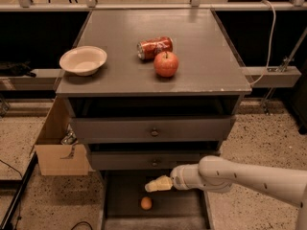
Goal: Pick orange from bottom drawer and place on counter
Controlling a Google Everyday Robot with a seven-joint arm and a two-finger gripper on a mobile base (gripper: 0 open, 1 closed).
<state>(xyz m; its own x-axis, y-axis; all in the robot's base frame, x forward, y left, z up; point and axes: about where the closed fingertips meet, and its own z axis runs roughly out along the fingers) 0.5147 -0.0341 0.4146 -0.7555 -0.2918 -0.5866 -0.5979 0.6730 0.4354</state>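
Note:
The orange (146,203) is small and round and lies on the dark floor of the open bottom drawer (120,200), near its middle front. My gripper (152,186) reaches in from the right above the drawer, just above and slightly right of the orange, with a gap between them. The counter (201,61) is the grey top of the cabinet; it carries a red apple (166,63), a red can (154,47) lying on its side and a cream bowl (83,60).
Two upper drawers with round knobs (154,132) sit above the open one. An open cardboard box (60,147) stands on the floor to the cabinet's left. A white cable (271,32) hangs at the right. Speckled floor lies on both sides.

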